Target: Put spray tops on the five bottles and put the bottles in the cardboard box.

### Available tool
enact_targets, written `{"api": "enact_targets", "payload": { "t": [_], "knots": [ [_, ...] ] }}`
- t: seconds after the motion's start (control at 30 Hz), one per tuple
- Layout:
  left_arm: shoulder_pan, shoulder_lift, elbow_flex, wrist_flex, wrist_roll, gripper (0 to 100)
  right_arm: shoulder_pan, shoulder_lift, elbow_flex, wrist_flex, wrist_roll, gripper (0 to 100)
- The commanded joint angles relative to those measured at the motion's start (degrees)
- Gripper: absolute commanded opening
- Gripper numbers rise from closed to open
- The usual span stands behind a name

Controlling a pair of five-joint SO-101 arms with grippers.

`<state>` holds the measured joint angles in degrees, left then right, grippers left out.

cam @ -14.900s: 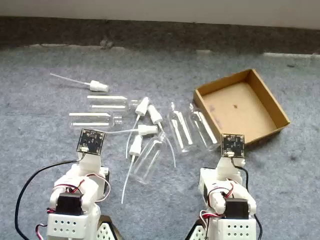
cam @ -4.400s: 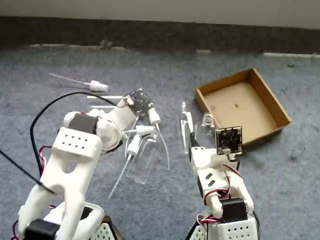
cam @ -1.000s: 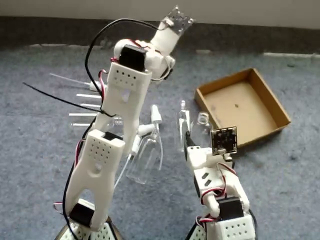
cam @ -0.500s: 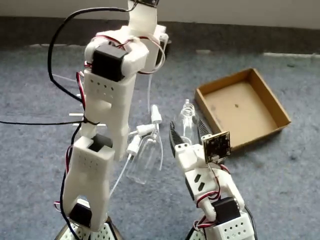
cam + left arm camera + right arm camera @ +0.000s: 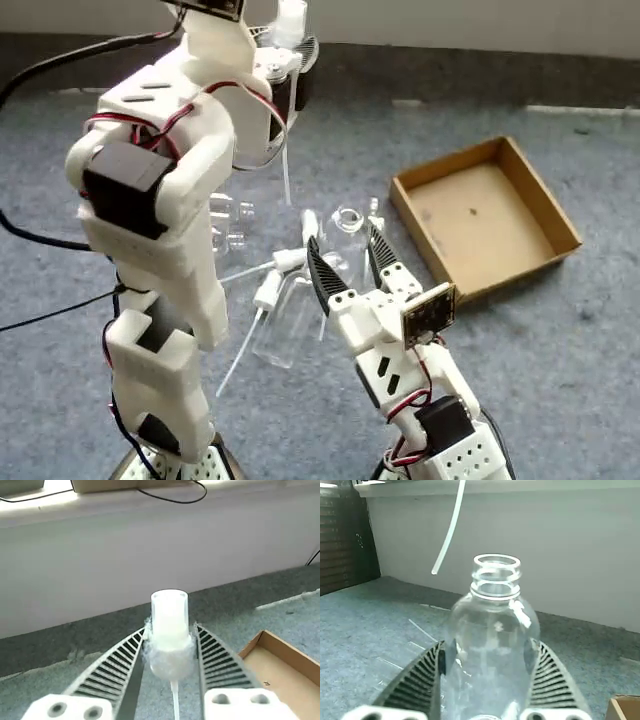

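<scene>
My left gripper (image 5: 288, 42) is raised high over the far side of the carpet, shut on a white spray top (image 5: 170, 622) whose thin tube (image 5: 287, 150) hangs straight down. Below it my right gripper (image 5: 350, 262) is shut on a clear bottle (image 5: 349, 226), held upright with its open neck (image 5: 496, 562) up. In the right wrist view the tube's end (image 5: 436, 570) hangs beside the neck, apart from it. The cardboard box (image 5: 545, 205) lies open and empty to the right.
Another clear bottle (image 5: 284, 322) lies on the grey carpet near the left arm, with several loose spray tops (image 5: 288, 260) beside it. More bottles (image 5: 228, 213) lie half hidden behind the left arm. A wall runs along the carpet's far edge.
The left arm has swung the spray top up and over, so its tube now hangs to the left of the bottle. The right gripper has shifted left and stood the bottle more upright.
</scene>
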<state>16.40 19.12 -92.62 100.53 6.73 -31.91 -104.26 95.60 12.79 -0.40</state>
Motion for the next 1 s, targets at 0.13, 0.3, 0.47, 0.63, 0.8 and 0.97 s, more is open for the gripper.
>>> {"api": "enact_targets", "payload": {
  "t": [0.13, 0.3, 0.47, 0.63, 0.8, 0.97],
  "knots": [
    [0.40, -11.21, -1.89, 0.70, 0.62, 4, -0.40, -1.01, 7.34, 0.92, -0.26, 9.2],
    [0.48, -14.81, -1.89, 0.70, 0.62, 4, -0.31, -1.10, 7.34, 5.58, -0.26, 9.2],
    [0.48, -16.57, -1.89, 0.79, 0.62, 4, -0.31, -1.10, 7.25, 8.31, -0.26, 9.2],
    [0.48, -16.92, -1.89, 0.79, 0.62, 1, -0.31, -1.10, 7.16, 9.80, -0.18, 9.2],
    [0.40, -17.10, -0.13, 0.79, 0.62, 0, -0.31, -1.10, 7.16, 9.89, -0.09, 9.2],
    [0.40, -21.32, 10.15, 0.79, 0.62, 0, -0.31, -1.10, 7.16, 9.89, -0.09, 9.2]
  ]
}}
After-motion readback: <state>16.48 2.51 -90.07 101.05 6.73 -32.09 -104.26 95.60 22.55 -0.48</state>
